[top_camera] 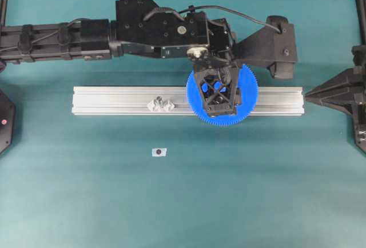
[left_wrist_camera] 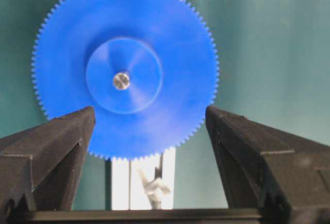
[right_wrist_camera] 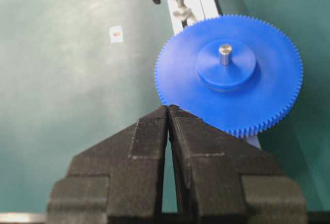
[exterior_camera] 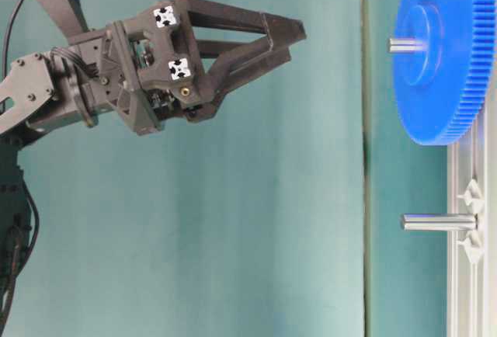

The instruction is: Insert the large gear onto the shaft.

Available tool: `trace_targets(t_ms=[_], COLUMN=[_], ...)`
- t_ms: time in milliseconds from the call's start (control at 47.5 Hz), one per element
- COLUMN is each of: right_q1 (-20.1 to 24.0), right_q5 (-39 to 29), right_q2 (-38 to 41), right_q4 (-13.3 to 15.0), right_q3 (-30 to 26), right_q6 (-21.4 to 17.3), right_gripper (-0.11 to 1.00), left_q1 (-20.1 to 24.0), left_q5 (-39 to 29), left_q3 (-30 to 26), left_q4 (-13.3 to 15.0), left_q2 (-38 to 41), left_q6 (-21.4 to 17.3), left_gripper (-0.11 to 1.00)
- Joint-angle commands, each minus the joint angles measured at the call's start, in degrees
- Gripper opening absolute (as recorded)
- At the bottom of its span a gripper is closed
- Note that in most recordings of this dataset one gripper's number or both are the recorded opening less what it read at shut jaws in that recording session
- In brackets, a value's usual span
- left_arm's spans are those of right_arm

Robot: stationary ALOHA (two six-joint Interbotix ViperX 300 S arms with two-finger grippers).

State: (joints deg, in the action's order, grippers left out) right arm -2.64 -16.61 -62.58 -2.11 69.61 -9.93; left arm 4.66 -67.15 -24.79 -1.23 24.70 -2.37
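Gear [left_wrist_camera: 126,69]: the large blue toothed disc sits flat on the aluminium rail [top_camera: 114,100], with the shaft [left_wrist_camera: 121,81] showing through its centre hole. In the right wrist view the silver pin tip stands proud of the raised hub, which indicates the disc has slid down over the pin and is carried by it, not by any fingers.

Left gripper [left_wrist_camera: 149,126]: its fingers are spread wide, one on either side of the disc's lower edge in the wrist view, and neither appears to touch the teeth. In the table-level view the gripper hangs well clear of the disc, pointing straight at its face. Nothing is held. This posture fits a release: the fingers stand wide enough to clear the hub, and the gripper is lined up over the hub it served.

Right gripper [right_wrist_camera: 169,111]: fingers pressed together, empty, parked at the far end of the rail from the left arm's base, with the disc just beyond their tips in its own camera. It plays no part in supporting the disc.

A second, bare pin [exterior_camera: 439,221] stands further along the rail, flanked by clear plastic pieces, well apart from the left fingers. A small white tag [top_camera: 159,152] lies on the teal tabletop [top_camera: 257,191], away from both grippers.

Judgement: the insertion looks complete. Whether the disc is seated fully down against the rail cannot be told from these views.
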Motion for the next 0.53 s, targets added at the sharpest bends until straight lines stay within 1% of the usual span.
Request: trace_targets(t_ms=[0,506], right_q1=[-0.2,-0.1], right_q5=[0.4,0.4], right_q2=[0.3,0.0], right_q4=[0.0,0.0], right_q3=[-1.0,-0.8], right_q6=[-0.5,-0.5], right_gripper=[0.12,0.12], left_q1=[-0.3,-0.2], left_q5=[0.4,0.4], left_q3=[-1.1,-0.9], left_q4=[-0.1,-0.1], left_q2=[-1.2,-0.2], left_q6=[0.1,0.1], left_gripper=[0.83,0.83])
